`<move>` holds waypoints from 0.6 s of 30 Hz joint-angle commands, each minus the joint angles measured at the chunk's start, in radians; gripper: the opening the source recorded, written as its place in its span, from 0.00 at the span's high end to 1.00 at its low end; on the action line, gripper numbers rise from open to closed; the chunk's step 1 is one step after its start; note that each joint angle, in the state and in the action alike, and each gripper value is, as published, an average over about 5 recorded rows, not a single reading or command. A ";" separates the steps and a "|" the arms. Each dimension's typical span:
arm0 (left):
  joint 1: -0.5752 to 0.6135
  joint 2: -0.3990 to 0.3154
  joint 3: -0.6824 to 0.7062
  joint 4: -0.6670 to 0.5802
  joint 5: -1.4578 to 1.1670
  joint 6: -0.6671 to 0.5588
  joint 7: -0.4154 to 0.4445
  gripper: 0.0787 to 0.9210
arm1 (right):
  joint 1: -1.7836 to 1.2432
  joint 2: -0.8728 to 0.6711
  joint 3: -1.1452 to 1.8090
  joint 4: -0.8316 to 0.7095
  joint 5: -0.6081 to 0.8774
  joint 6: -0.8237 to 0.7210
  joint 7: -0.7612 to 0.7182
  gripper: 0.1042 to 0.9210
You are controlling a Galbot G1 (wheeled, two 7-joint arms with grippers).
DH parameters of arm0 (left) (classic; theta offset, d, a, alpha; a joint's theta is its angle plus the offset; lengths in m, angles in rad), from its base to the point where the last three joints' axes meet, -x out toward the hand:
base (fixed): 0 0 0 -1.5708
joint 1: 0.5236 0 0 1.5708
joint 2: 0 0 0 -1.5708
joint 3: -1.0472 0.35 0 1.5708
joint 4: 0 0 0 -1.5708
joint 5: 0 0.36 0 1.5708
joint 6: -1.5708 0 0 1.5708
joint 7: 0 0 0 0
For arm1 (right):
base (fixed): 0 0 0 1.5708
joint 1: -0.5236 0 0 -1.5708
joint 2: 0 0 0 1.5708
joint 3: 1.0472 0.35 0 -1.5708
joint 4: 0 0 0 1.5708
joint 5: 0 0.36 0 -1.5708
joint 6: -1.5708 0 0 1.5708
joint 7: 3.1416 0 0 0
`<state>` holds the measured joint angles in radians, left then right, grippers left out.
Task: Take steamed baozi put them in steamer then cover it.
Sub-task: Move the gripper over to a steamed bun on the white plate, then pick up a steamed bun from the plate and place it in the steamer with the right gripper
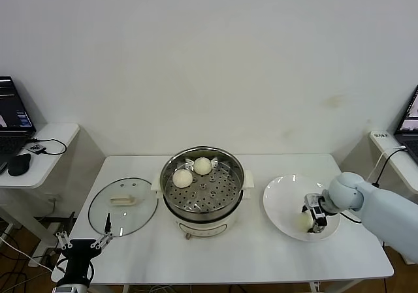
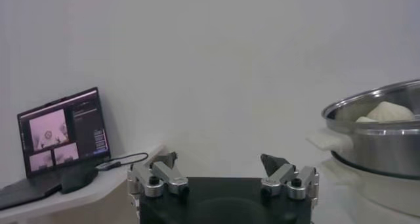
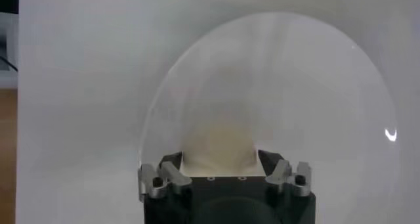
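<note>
The steamer stands mid-table with two baozi on its perforated tray. A third baozi lies on the white plate at the right. My right gripper is down on the plate. In the right wrist view the gripper has its fingers open on both sides of that baozi, which rests on the plate. A fourth baozi is not visible. My left gripper is parked open above the table's front left corner. Its wrist view shows the open gripper and the steamer.
The glass lid with a cream handle lies flat on the table left of the steamer. A side table with a laptop and a mouse stands at far left. Another laptop and cable are at far right.
</note>
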<state>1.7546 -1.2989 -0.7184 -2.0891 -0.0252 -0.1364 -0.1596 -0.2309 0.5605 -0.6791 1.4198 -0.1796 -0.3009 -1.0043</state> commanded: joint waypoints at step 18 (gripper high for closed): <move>0.000 0.004 0.012 -0.015 0.000 0.001 0.000 0.12 | 0.343 -0.056 -0.141 0.076 0.141 -0.014 -0.020 0.48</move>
<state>1.7555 -1.2972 -0.7082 -2.0993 -0.0253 -0.1364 -0.1603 -0.1377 0.5249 -0.7094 1.4570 -0.1265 -0.3102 -1.0188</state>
